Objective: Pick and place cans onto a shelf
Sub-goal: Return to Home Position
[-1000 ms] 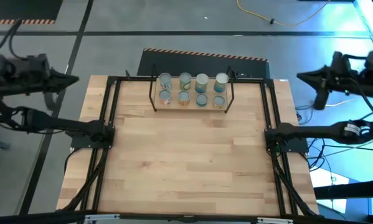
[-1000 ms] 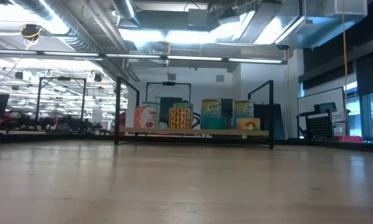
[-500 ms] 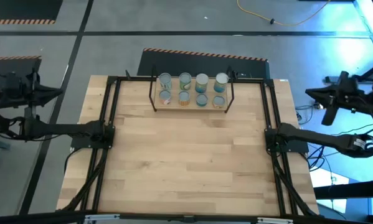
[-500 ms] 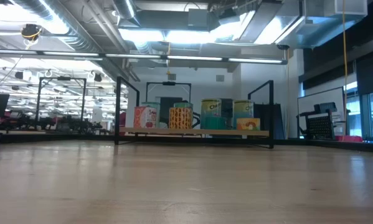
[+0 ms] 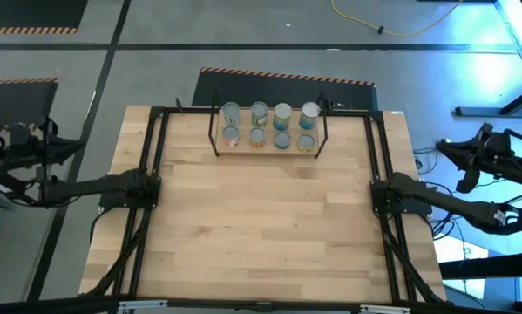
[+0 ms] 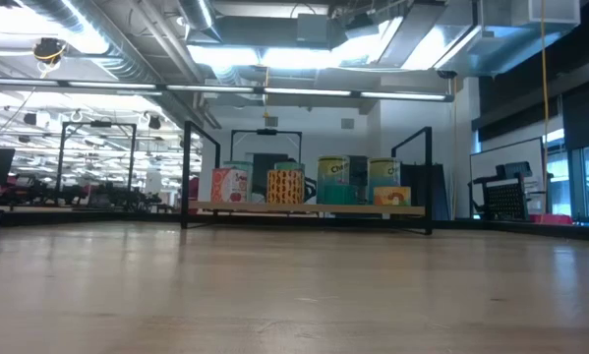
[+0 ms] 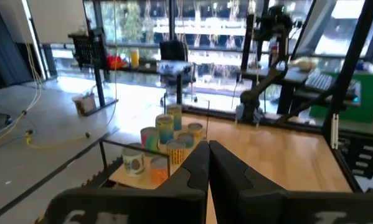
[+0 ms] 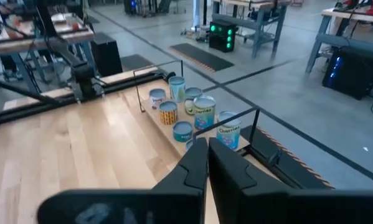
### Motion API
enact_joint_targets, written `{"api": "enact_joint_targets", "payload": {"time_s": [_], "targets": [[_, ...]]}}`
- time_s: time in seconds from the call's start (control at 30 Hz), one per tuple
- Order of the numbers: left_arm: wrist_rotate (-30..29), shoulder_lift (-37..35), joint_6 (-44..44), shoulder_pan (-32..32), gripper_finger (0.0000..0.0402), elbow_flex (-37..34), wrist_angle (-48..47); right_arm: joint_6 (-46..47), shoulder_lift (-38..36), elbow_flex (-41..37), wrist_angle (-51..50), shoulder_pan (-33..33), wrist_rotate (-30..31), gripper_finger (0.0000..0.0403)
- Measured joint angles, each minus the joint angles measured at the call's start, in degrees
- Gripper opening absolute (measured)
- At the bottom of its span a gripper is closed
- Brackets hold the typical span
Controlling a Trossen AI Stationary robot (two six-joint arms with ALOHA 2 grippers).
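Note:
Several small cans (image 5: 269, 126) stand upright in two rows on the shelf (image 5: 215, 139), a low wooden board in a black wire frame at the table's far edge. The low view shows the cans (image 6: 304, 184) on the shelf board (image 6: 309, 207). My left gripper (image 5: 76, 146) is shut and empty, off the table's left edge, pointing at the table. My right gripper (image 5: 442, 146) is also shut and empty, off the table's right edge. The cans show far ahead in both wrist views (image 7: 161, 140) (image 8: 195, 115), beyond the shut fingertips (image 7: 208, 144) (image 8: 208, 142).
The wooden tabletop (image 5: 261, 227) carries black rails and the two arm bases (image 5: 125, 187) (image 5: 400, 196) at its left and right sides. A dark mat (image 5: 287, 87) lies behind the table's far edge. Workshop benches and equipment stand beyond.
Both arms have drawn back and sunk. My left gripper has gone off toward the left and the table's near edge, my right gripper toward the right and the near edge. The cans and the shelf have kept still.

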Motion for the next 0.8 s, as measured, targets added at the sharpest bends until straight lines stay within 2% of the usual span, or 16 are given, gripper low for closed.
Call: {"api": "enact_joint_targets", "payload": {"time_s": [0.23, 0.37, 0.5, 0.63, 0.8], "targets": [[0.25, -9.76, -1.06, -0.01, 0.0000, -8.49, 3.83, 1.72, -8.16, -7.20, 3.70, -0.04, -0.03, 0.0019], [-0.02, -9.41, -0.26, -0.09, 0.0000, -10.18, 3.94, 1.87, -12.49, -12.39, 10.19, -0.07, -1.00, 0.0019], [3.49, -9.45, 6.04, -0.14, 0.0000, -15.16, 10.81, -0.24, -15.39, -19.09, 15.33, -0.07, -2.12, 0.0019], [4.98, -9.73, 10.36, -0.13, 0.0000, -19.52, 17.49, -1.12, -16.14, -25.82, 19.82, -0.04, -2.11, 0.0019], [4.96, -9.71, 10.64, -0.12, 0.0000, -26.26, 22.98, -3.33, -16.07, -33.94, 27.67, -0.04, -2.11, 0.0014]]}}
